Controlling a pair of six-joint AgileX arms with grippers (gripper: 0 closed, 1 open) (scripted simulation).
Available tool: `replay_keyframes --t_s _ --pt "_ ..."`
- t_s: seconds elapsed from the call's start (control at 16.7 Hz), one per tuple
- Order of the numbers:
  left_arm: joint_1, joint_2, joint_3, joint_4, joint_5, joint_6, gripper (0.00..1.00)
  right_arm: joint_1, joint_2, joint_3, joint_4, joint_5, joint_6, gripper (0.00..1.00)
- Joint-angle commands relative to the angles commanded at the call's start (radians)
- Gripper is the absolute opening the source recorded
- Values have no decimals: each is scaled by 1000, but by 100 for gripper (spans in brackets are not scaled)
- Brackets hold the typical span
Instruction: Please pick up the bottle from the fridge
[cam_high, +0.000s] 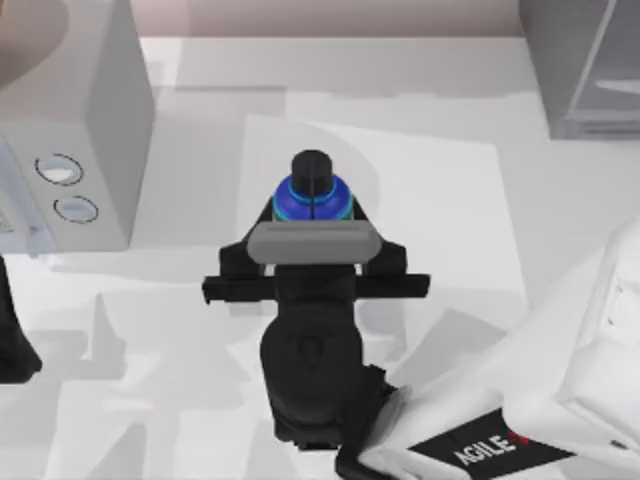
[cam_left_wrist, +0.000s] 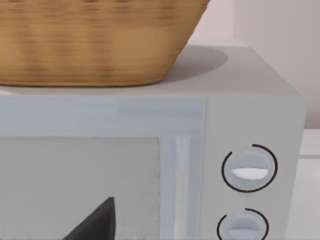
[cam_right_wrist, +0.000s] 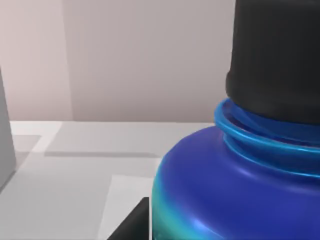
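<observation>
The bottle (cam_high: 312, 180), bright blue with a black round cap, is over the middle of the table in the top view. My right gripper (cam_high: 312, 208) is shut on its blue body, with a black finger on each side. The right wrist view has the bottle (cam_right_wrist: 235, 190) close up and one dark fingertip (cam_right_wrist: 134, 222) beside it. The fridge (cam_high: 585, 70), a dark grey cabinet with a pale glass panel, stands at the back right, well apart from the bottle. My left arm (cam_high: 12, 335) is parked at the table's left edge.
A light grey box with two round dials (cam_high: 80, 120) stands at the back left. A woven basket (cam_left_wrist: 90, 45) rests on top of it. A pale square mat (cam_high: 450, 200) lies under the bottle's area. My right arm's white body (cam_high: 560, 380) covers the front right.
</observation>
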Motion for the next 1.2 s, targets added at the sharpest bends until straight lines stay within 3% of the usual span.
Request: replay_keyframes --t_s 0.36,0.84,1.08,1.2 --pt "0 0 0 0 0 0 100 -4 6 1 1 -3 2 0" --pt "0 0 0 0 0 0 100 -117 172 136 40 -114 -6 0" --pt "0 0 0 0 0 0 100 -121 177 143 44 -119 -7 0" --pt "0 0 0 0 0 0 100 -121 177 143 44 -119 -7 15"
